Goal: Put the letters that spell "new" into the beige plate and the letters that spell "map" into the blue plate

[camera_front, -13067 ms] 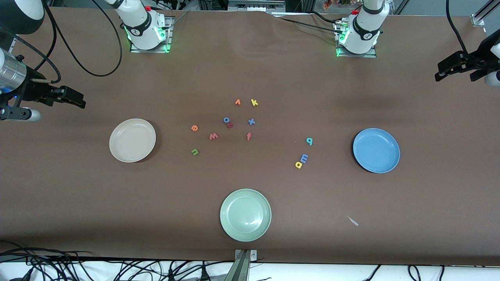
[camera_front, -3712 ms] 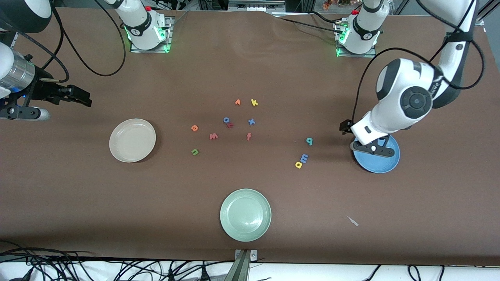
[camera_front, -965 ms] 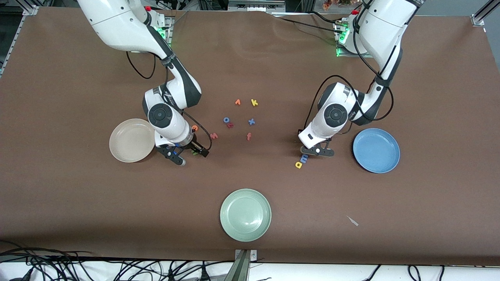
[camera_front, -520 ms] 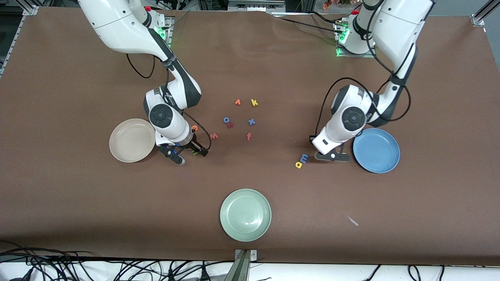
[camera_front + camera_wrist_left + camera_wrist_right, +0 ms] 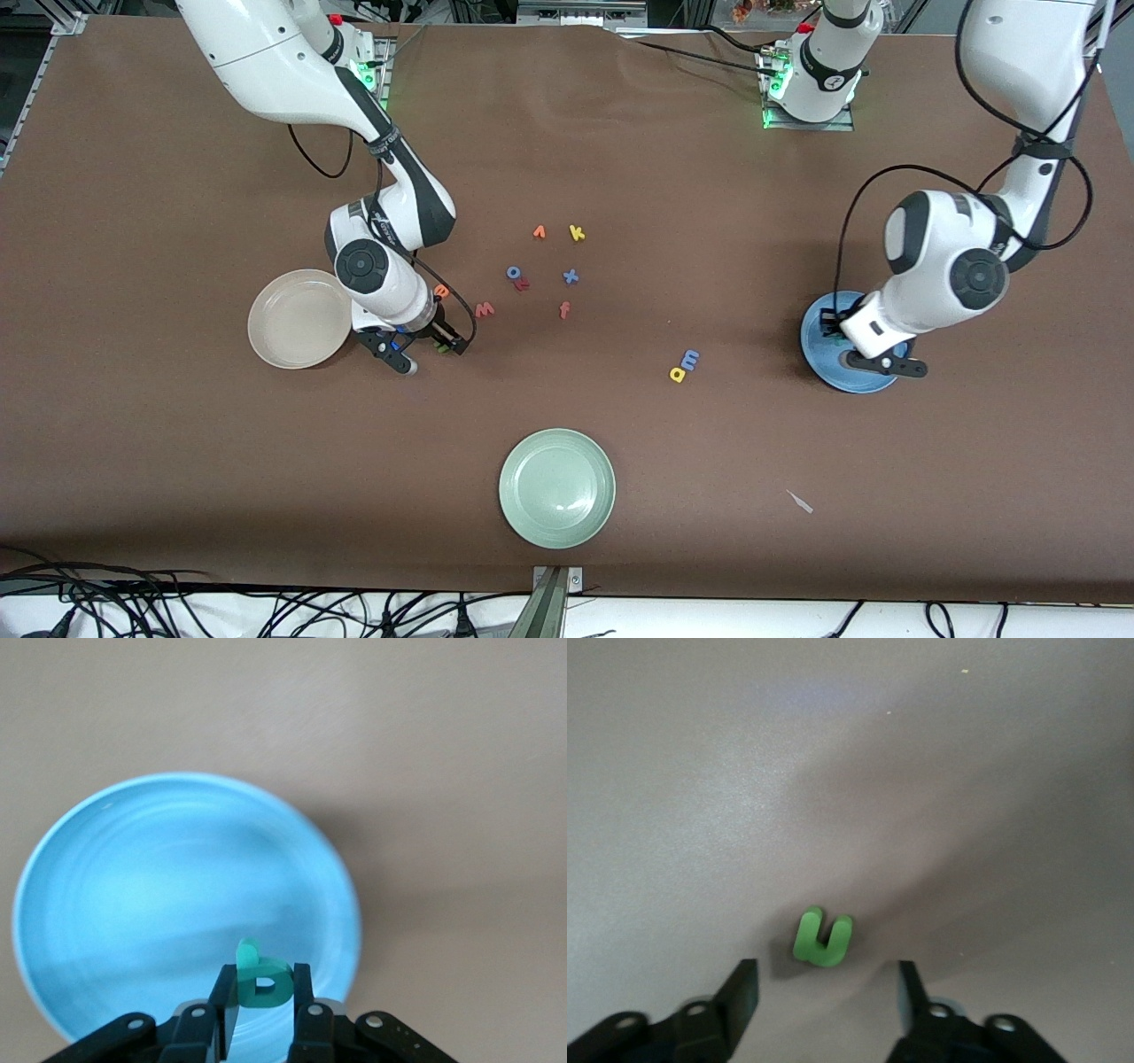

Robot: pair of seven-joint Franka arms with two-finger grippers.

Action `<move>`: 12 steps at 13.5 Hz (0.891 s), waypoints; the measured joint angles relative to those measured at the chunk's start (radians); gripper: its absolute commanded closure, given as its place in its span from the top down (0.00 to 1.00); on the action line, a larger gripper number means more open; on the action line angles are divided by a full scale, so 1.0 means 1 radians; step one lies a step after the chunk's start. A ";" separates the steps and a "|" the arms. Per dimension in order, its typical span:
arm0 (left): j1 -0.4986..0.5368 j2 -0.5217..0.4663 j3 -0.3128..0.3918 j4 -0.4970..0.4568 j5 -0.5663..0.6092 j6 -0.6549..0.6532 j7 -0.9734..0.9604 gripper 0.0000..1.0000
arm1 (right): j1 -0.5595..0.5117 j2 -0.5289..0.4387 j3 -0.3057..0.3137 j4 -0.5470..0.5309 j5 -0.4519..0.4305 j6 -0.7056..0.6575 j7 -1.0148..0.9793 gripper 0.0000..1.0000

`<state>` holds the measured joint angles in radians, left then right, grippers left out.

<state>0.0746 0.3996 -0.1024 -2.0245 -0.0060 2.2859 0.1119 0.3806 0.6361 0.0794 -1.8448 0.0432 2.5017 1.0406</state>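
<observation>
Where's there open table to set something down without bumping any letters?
Bare table lies between the green plate and the yellow a, and between the beige plate and the green plate. Crowded: the loose letters around the blue o.

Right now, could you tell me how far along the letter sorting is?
Nothing is placed yet. The left gripper holds the teal p over the blue plate. The right gripper, open, straddles the green n on the table. The m, a, e and w remain.
</observation>
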 measured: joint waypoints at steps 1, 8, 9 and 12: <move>0.008 0.001 0.000 -0.008 0.000 0.000 0.010 0.37 | 0.000 0.007 0.000 0.004 0.000 0.002 0.000 0.60; -0.002 0.014 -0.004 -0.023 0.000 0.053 0.073 0.76 | -0.002 0.017 -0.001 0.014 0.000 0.005 0.000 0.50; -0.021 0.014 -0.008 -0.022 0.000 0.067 0.073 0.76 | -0.002 0.017 -0.001 0.014 0.000 0.004 0.000 0.50; -0.118 0.016 -0.021 -0.020 -0.029 0.131 0.067 0.82 | -0.003 0.018 -0.001 0.016 0.000 0.004 0.000 0.50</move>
<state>-0.0438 0.4157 -0.1236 -2.0449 -0.0351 2.4174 0.1793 0.3781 0.6542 0.0780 -1.8290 0.0434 2.5061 1.0406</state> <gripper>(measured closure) 0.220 0.493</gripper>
